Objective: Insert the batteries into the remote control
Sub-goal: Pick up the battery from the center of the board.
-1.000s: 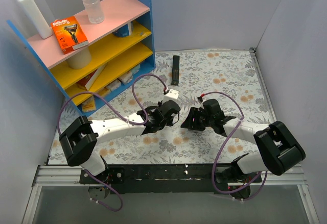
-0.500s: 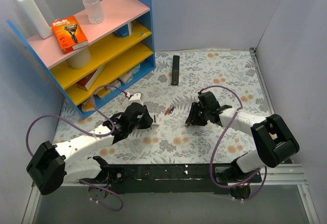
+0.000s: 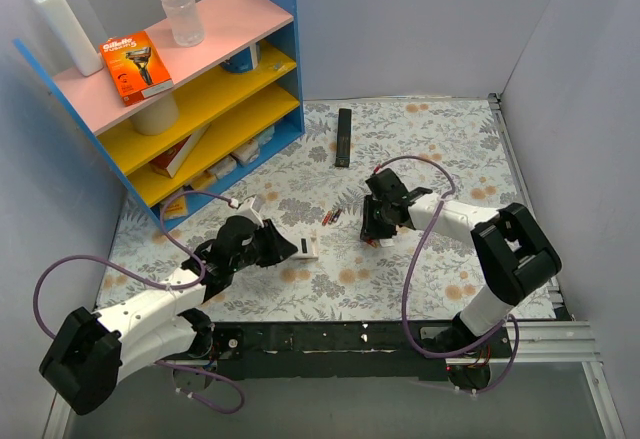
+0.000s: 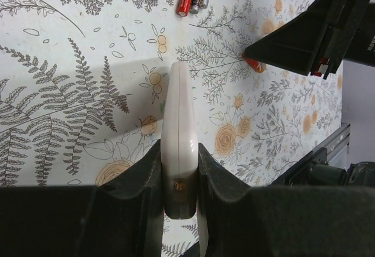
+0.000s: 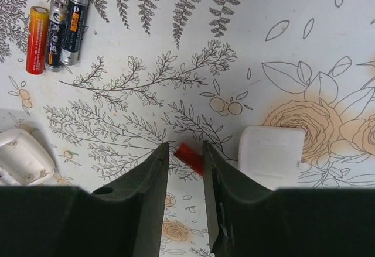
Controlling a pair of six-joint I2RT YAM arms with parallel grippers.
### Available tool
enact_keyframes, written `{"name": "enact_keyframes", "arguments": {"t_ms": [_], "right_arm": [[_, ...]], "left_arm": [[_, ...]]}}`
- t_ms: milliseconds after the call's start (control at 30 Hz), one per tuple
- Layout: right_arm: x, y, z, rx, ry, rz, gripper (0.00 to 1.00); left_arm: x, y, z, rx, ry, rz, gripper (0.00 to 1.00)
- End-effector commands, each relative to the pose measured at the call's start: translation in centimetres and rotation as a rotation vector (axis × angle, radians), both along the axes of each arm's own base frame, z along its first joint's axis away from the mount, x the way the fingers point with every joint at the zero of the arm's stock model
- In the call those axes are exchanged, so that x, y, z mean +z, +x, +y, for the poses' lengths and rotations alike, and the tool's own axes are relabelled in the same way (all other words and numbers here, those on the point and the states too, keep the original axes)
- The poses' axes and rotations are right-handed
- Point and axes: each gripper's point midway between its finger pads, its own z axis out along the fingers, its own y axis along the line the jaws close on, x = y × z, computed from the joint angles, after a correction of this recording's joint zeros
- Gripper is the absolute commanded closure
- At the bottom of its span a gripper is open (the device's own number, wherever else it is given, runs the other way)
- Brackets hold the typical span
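As the right gripper (image 5: 186, 151) narrows, the left gripper (image 4: 179, 154) keeps the remote control (image 4: 179, 108).

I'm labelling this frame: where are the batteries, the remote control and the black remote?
batteries (image 5: 55, 34): right wrist view, on the middle cell.
remote control (image 4: 179, 128): left wrist view, on its white edge.
black remote (image 3: 343, 137): top view, mid-body.

Both arms I'm driving look alike: left arm (image 3: 150, 304) and right arm (image 3: 455, 214) have white tubular links with chunky black joint housings. A loose purple cable (image 3: 100, 258) loops off each. Black metal base rail (image 3: 330, 339). Left gripper (image 4: 179, 146) and right gripper (image 5: 185, 146): matte black wedge-shaped fingers.
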Motion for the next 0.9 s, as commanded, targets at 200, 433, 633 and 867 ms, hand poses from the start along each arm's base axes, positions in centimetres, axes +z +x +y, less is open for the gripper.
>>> {"name": "enact_keyframes", "arguments": {"t_ms": [200, 433, 633, 867], "right_arm": [[-1.9, -2.0, -2.0, 0.22, -0.377, 0.06, 0.62], [-1.1, -1.8, -1.7, 0.398, -0.45, 0.054, 0.61], [-1.0, -2.0, -2.1, 0.545, -0.491, 0.074, 0.6], [-1.7, -2.3, -0.9, 0.653, -0.432, 0.07, 0.61]], "left_arm": [[-0.1, -0.5, -0.1, -0.041, -0.091, 0.022, 1.0], [-0.3, -0.5, 0.4, -0.028, -0.109, 0.04, 1.0], [-0.3, -0.8, 0.3, -0.037, -0.138, 0.042, 1.0], [-0.1, -1.1, -0.1, -0.06, -0.172, 0.033, 1.0]]}}
